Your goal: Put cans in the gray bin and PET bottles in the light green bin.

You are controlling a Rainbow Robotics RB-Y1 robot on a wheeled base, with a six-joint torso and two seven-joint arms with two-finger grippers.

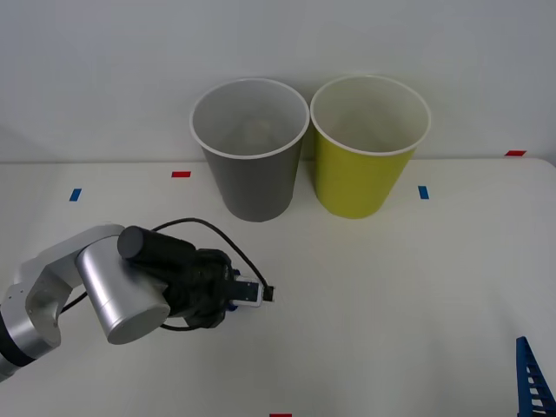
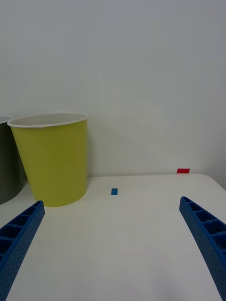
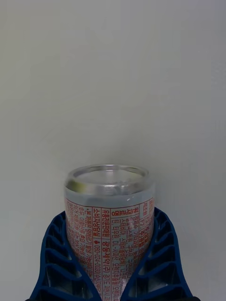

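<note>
My left gripper [image 3: 109, 225] is shut on a can [image 3: 108, 188] with a silver rim and red print on a pale body; its blue fingers [image 3: 54, 249] wrap both sides. In the front view the left gripper [image 1: 233, 304] hangs low over the table's near left, with the can hidden under the wrist. The gray bin [image 1: 256, 187] and the light green bin [image 1: 360, 178] stand side by side at the back. My right gripper [image 2: 111, 203] is open and holds nothing, and faces the light green bin [image 2: 54, 160]. PET bottles are out of view.
The white table [image 1: 391, 287] ends at a white wall behind the bins. Small blue and red tape marks [image 1: 423, 192] dot the tabletop. A right finger [image 1: 532, 382] shows at the near right corner. The gray bin's side [image 2: 7, 160] borders the green one.
</note>
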